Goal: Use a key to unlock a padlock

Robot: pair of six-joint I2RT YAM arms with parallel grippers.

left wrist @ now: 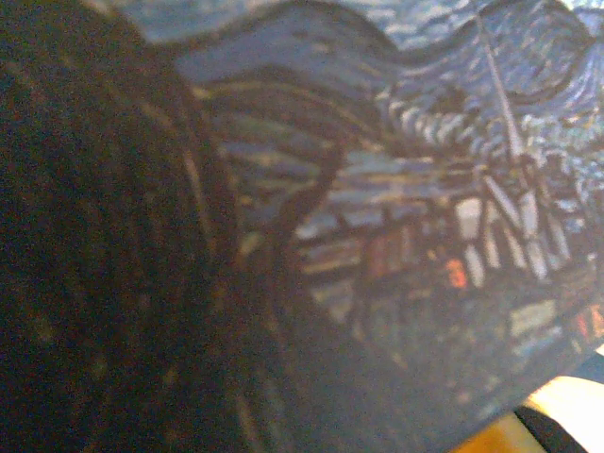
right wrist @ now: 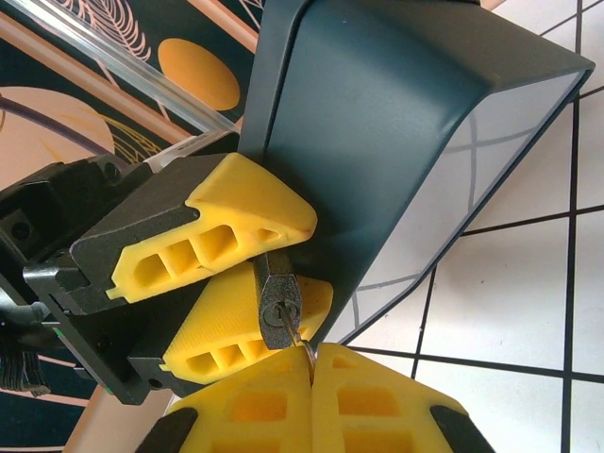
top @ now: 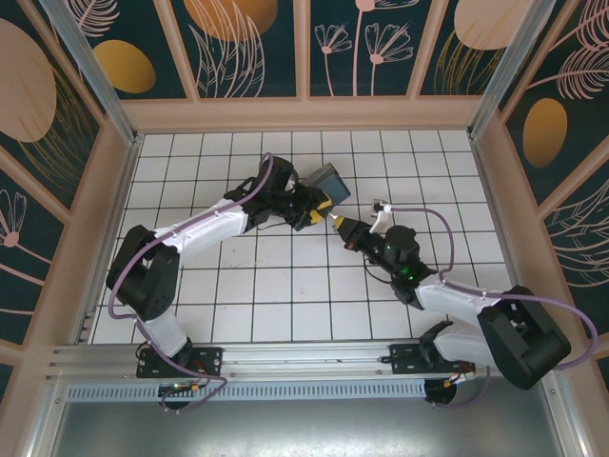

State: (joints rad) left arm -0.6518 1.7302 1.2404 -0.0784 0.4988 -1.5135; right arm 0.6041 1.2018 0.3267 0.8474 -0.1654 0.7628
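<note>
Grey key (right wrist: 293, 332), pinched in your right gripper (right wrist: 311, 376) jaws, sits tip-first in the padlock (right wrist: 280, 300), which your left gripper (right wrist: 300, 264) jaws clamp above the middle of the counter (top: 285, 286). The turn probably remains.

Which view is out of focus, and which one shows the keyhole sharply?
Left wrist view: the painted tin is blurred, dark at left. Right wrist view: sharp; the padlock and the key are crisp, with a pale reflection on the tin's side. Top external view: evenly lit.
</note>
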